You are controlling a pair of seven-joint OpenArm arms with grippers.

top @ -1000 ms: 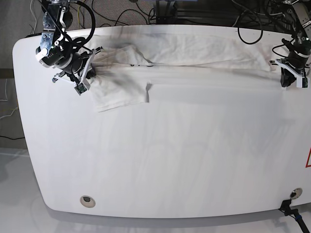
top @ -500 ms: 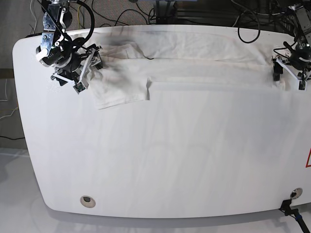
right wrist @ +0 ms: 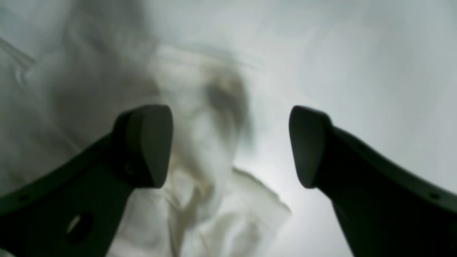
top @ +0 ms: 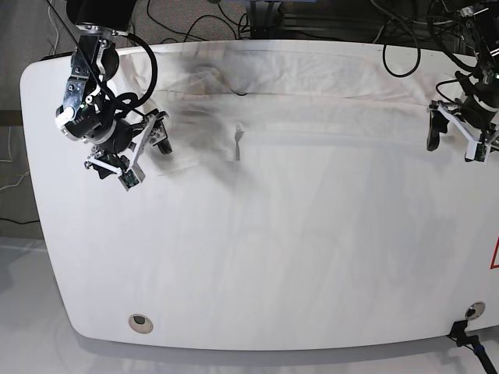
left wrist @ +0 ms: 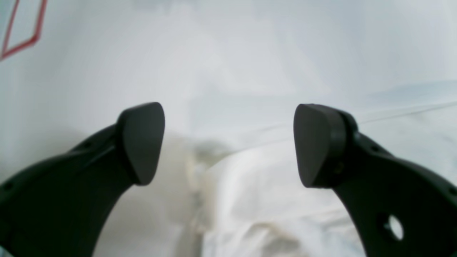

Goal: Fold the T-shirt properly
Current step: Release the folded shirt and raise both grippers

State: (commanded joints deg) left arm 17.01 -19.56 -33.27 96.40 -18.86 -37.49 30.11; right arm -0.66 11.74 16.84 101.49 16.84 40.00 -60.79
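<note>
Both grippers stand with their jaws spread wide and nothing between them. The right gripper (top: 144,148), on the base view's left, hovers low over the table (top: 257,257); its wrist camera looks down past the 2 dark pads (right wrist: 150,142) onto a rumpled, blurred bunch of white cloth, seemingly a sleeve end. The left gripper (top: 452,140), at the far side of the view, is just as open, and its own camera shows a hem or fold edge of the T-shirt (left wrist: 271,200) lying directly under the gap.

The T-shirt (top: 312,86) itself lies as a long, narrow white band along the table's far edge, its long axis running side to side from one arm to the other. No print is visible from here; white on white makes the near edge hard to trace, apart from a small raised crease (top: 238,140) near the middle.

So each arm is at its own end of the band, neither holding it. My guess is the next fold brings the far strip toward the front, and both hands would need to close on cloth at matching points.
</note>
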